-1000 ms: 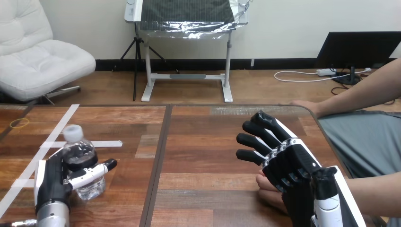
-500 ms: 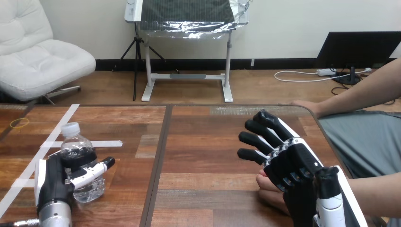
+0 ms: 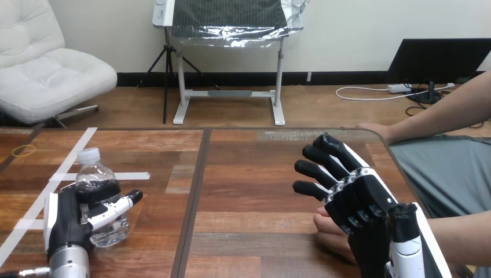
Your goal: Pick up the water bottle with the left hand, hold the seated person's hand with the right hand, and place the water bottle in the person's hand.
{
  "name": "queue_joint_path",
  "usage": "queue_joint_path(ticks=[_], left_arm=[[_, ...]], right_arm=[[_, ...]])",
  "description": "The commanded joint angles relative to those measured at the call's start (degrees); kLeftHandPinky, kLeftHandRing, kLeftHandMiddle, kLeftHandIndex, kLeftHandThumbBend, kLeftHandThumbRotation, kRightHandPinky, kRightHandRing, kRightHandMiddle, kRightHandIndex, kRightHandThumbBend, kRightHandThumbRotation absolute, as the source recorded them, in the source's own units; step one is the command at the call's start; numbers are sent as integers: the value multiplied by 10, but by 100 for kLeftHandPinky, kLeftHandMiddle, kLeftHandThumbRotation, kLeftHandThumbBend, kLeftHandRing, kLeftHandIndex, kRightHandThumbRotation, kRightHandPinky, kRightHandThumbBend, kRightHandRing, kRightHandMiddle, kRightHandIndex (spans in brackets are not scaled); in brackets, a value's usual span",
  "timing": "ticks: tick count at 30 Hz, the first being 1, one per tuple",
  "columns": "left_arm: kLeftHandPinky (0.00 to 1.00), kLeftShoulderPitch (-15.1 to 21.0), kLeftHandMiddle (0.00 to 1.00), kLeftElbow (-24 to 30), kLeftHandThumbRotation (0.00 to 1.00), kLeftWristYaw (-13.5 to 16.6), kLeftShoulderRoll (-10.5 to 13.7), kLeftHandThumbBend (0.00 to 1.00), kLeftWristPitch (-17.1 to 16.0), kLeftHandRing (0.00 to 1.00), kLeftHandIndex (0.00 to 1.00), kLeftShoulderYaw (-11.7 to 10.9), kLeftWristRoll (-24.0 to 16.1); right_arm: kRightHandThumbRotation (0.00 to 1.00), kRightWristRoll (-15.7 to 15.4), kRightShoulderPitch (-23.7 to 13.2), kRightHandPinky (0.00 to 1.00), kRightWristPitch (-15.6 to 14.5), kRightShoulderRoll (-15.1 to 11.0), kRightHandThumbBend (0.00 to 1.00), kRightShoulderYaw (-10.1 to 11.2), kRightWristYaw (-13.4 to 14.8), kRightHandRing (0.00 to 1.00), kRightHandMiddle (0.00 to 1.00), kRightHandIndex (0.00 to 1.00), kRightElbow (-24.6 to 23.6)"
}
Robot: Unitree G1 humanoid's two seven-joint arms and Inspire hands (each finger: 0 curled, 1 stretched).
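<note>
One clear plastic water bottle in left hand.

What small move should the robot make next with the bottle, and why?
Probably lift the water bottle and begin carrying it rightward. The left hand is curled round it at the left of the table, while the person's hand lies at the lower right beneath the right hand, whose fingers are straight.
</note>
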State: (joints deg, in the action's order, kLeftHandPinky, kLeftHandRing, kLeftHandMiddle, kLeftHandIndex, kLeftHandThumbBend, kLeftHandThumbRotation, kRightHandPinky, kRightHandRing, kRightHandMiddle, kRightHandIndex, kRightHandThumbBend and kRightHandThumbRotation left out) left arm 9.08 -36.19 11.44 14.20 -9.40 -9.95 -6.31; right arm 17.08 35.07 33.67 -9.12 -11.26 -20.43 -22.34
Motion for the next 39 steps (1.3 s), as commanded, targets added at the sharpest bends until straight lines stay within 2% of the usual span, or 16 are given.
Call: queue_joint_path(ticks=[1, 11, 17, 20, 26, 32, 36, 39], left_arm=[[25, 32, 36, 22, 0, 11, 0, 59, -33, 31, 44, 4, -2], [25, 26, 36, 25, 0, 11, -5, 59, -62, 30, 44, 0, 5], [24, 16, 35, 44, 0, 13, -9, 59, -82, 30, 43, 1, 5], [25, 8, 36, 64, 0, 13, -12, 58, -85, 30, 43, 1, 5], [26, -11, 36, 112, 0, 11, -21, 58, -91, 30, 43, 2, 5], [25, -34, 36, 168, 0, 7, -28, 56, -102, 30, 43, 6, 1], [25, -49, 36, 207, 0, 7, -37, 56, -106, 30, 43, 7, 1], [25, -59, 36, 231, 0, 4, -43, 56, -109, 30, 42, 8, 4]], right_arm=[[100, 1, -29, 79, 8, 6, 58, 4, 0, 85, 88, 88, -14], [100, 1, -30, 80, 8, 7, 56, 5, 0, 85, 87, 88, -9], [100, -3, -34, 80, 3, 5, 57, 10, 2, 86, 88, 88, -6], [100, -14, -36, 81, -3, 4, 58, 17, 8, 86, 88, 89, -6], [100, -44, -52, 83, -6, -4, 59, 44, 19, 87, 87, 89, 3], [99, -85, -82, 81, -11, -13, 60, 83, 36, 85, 84, 87, 18], [98, -110, -111, 80, -19, -32, 64, 117, 45, 83, 83, 86, 35], [97, -121, -133, 78, -19, -48, 62, 138, 46, 82, 83, 85, 49]])
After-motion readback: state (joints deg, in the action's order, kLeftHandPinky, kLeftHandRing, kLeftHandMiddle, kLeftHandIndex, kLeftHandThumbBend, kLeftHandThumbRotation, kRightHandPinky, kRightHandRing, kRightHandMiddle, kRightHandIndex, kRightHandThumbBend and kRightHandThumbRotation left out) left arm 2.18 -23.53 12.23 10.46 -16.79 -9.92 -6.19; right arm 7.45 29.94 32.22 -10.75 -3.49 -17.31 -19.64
